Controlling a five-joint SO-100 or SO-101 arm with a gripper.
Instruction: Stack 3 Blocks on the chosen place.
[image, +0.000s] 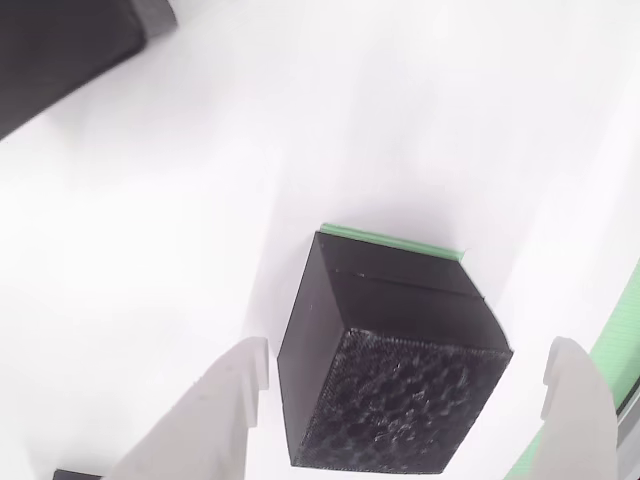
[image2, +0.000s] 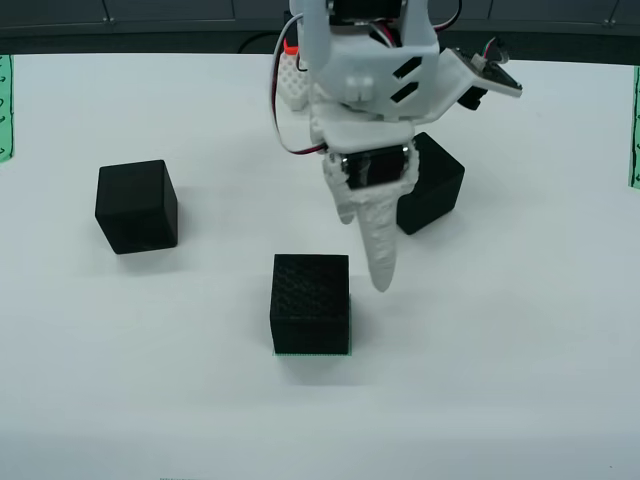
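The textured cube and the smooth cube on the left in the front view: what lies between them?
Nothing. In the front view, bare white table separates the textured cube from the smooth cube.

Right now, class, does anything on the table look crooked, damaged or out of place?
Nothing stands out. One textured block sits upright on the green patch; two other blocks stand upright apart on the table. The gripper is open.

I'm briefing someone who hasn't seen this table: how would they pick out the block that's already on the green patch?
On the white table, look in front of the white robot arm's hand. Of the three black cubes, it is the textured cube nearest the front edge in the fixed view, with a thin green edge showing under it. Its top face is rough and honeycombed; the left cube and back cube look smooth.
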